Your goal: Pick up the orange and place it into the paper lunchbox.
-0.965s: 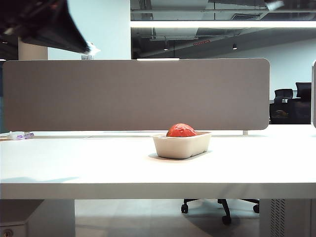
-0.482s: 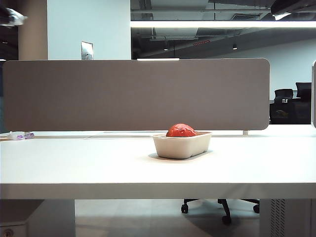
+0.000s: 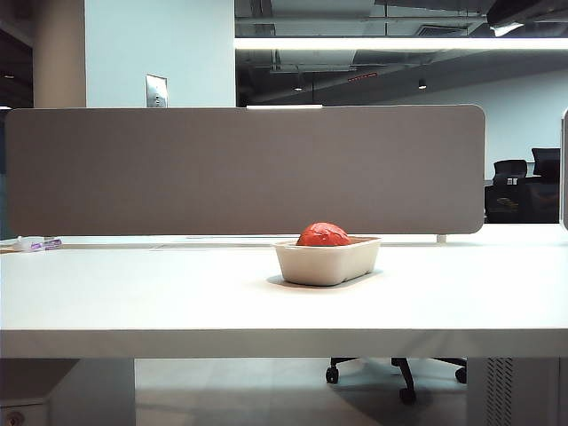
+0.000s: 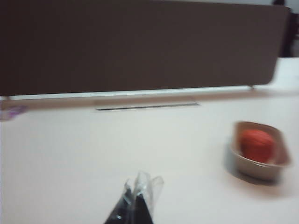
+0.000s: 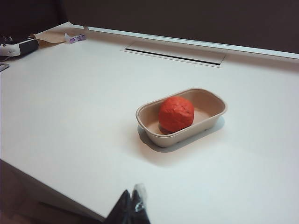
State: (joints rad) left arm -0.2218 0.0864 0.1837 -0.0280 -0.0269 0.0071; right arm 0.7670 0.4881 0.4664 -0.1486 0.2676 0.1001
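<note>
Orange (image 5: 176, 113) lying inside paper lunchbox (image 5: 212, 117), toward the tray's end nearer the table's front edge; in the exterior view, lunchbox (image 3: 327, 264) just right of centre on white table (image 3: 177, 302), orange (image 3: 325, 235) showing above its rim. Left gripper (image 4: 138, 198) closed, holding nothing, hovering over bare tabletop, lunchbox (image 4: 254, 164) at about two o'clock and well apart. Right gripper (image 5: 132, 205) closed too, empty, lunchbox at about one o'clock. No legible writing or labels anywhere.
</note>
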